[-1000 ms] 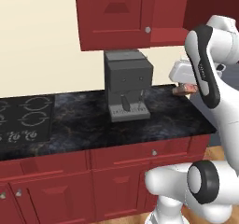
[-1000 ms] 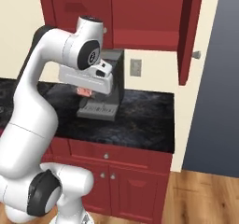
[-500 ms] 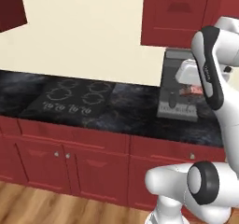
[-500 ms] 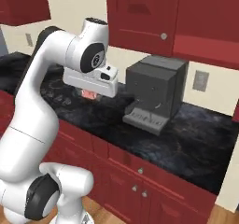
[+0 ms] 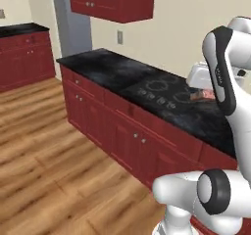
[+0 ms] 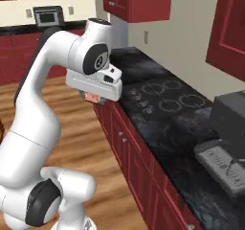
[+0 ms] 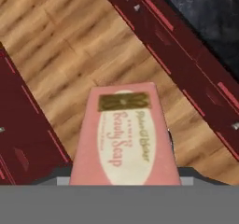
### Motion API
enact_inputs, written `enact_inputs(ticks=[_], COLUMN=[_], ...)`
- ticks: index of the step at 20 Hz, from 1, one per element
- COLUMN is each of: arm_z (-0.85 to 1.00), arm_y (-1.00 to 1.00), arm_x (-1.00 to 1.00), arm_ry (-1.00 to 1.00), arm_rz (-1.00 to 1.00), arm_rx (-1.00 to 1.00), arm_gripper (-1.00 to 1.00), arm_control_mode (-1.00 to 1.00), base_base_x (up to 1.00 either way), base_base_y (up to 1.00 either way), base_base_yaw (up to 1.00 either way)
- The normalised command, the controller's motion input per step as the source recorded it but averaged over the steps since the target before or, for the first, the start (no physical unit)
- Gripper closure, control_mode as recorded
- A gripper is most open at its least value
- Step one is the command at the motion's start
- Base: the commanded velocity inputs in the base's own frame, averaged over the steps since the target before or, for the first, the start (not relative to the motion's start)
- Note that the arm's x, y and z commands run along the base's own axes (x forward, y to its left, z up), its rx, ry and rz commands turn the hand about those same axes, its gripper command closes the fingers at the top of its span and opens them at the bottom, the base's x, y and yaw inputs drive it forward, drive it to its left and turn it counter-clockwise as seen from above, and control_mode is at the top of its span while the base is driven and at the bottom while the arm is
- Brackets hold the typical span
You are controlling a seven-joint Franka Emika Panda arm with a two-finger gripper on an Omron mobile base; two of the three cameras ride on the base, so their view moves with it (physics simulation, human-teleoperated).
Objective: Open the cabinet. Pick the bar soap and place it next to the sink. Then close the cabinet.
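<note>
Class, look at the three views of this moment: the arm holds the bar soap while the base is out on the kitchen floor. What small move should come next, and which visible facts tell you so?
Probably keep the gripper shut on the bar soap and carry on along the counter towards the sink. In the hand view the soap hangs over wooden floor and red lower cabinets, not over a surface. I can make out the cooktop but no sink, so releasing now would likely drop it.

Both base views look forward and down from behind the arm, one from its left and one from its right, and share the dark surface (image 5: 112, 72) with its cooktop (image 6: 165, 97) and the wooden floor (image 5: 44, 151). The hand view sits close above the bar soap (image 7: 125, 136), facing down past it to the floor and the lower cabinets (image 7: 184, 59) beyond the hand.
</note>
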Motion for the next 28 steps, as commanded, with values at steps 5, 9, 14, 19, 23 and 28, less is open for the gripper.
enact_inputs(ticks=[5,9,14,19,23,28], arm_z=[0.00,0.00,0.00,0.00,0.00,0.00], arm_y=[0.00,0.00,0.00,0.00,0.00,0.00], arm_x=[0.00,0.00,0.00,0.00,0.00,0.00], arm_ry=[0.00,0.00,0.00,0.00,0.00,0.00], arm_rz=[0.00,0.00,0.00,0.00,0.00,0.00], arm_rx=[0.00,0.00,0.00,0.00,0.00,0.00], arm_gripper=[1.00,1.00,1.00,1.00,1.00,1.00], arm_control_mode=[1.00,1.00,1.00,1.00,1.00,1.00], base_base_x=[-0.12,-0.04,0.00,0.09,0.49,0.90], base_base_y=[-0.14,-0.16,-0.14,-0.33,-0.55,-0.97], base_base_yaw=[0.99,1.00,1.00,1.00,1.00,0.67])
